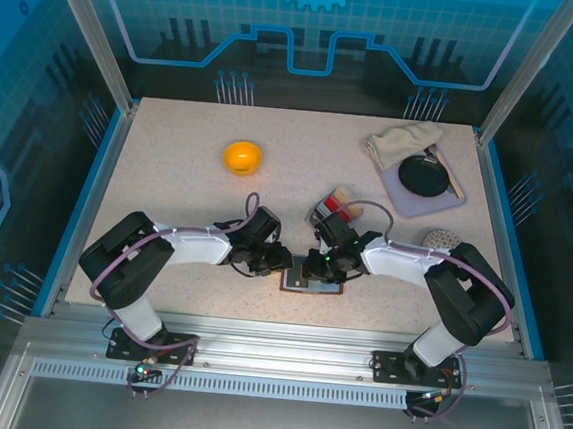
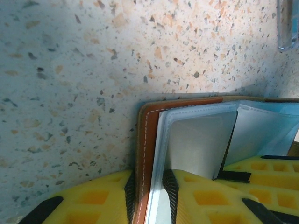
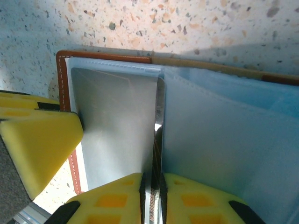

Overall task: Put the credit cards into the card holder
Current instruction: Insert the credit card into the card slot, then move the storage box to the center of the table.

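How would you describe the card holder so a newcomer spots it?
Find the middle of the table's near edge. The card holder lies open there. Unlike the credit cards stacked behind it, it has a stitched brown leather rim and pale-blue pockets.

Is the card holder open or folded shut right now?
Open: card holder lies spread, grey-blue pockets exposed; left tool pinches its cover edge.

In my overhead view, the left arm (image 1: 198, 247) at 7 o'clock and the right arm (image 1: 403, 257) at 5 o'clock match. Each has bulky black joint housings, a white link, a looping purple cable (image 1: 95, 276) and a black bolted base plate (image 1: 150, 341). On my wrist cameras, the left fingers (image 2: 93, 200) and right fingers (image 3: 196, 200) are yellow with grid-like recesses and black ribbed strips.
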Robot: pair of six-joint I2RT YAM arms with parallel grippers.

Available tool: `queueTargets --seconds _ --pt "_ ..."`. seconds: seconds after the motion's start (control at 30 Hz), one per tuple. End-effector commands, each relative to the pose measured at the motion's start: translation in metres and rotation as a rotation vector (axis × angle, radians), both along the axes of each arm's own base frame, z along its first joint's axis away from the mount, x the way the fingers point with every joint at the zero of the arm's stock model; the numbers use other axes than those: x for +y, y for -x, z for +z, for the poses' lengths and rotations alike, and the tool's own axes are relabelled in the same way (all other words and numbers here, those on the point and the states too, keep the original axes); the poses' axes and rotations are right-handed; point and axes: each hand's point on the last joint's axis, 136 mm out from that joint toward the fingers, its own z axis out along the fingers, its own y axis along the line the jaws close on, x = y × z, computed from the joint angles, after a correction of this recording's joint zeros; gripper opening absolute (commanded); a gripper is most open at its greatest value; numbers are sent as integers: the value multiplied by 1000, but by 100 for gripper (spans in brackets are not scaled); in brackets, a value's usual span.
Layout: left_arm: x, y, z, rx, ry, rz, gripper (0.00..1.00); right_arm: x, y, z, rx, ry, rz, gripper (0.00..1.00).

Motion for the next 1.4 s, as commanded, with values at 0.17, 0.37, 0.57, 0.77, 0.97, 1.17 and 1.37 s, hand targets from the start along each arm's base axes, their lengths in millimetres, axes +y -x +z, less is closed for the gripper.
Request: queueTargets --seconds 0.17,0.37,0.57,0.77,0.97,1.17,1.37 --pt "8 21 -13 58 -52 -26 28 14 0 8 10 7 43 18" --pt "4 16 -8 40 -49 -32 26 17 -5 18 -9 -3 68 21" --pt "4 12 -10 27 -62 -35 22 -4 -15 65 -167 65 92 32" --pt "3 5 -7 3 -54 -3 25 -53 -52 125 -363 130 92 44" --pt "0 -3 3 -35 -30 18 32 -83 -106 138 -398 213 129 53" --pt "5 -14 20 -84 -87 16 42 -98 -138 119 -377 385 193 47" --pt "7 -30 40 -112 -71 22 50 -114 -173 117 -377 330 138 64"
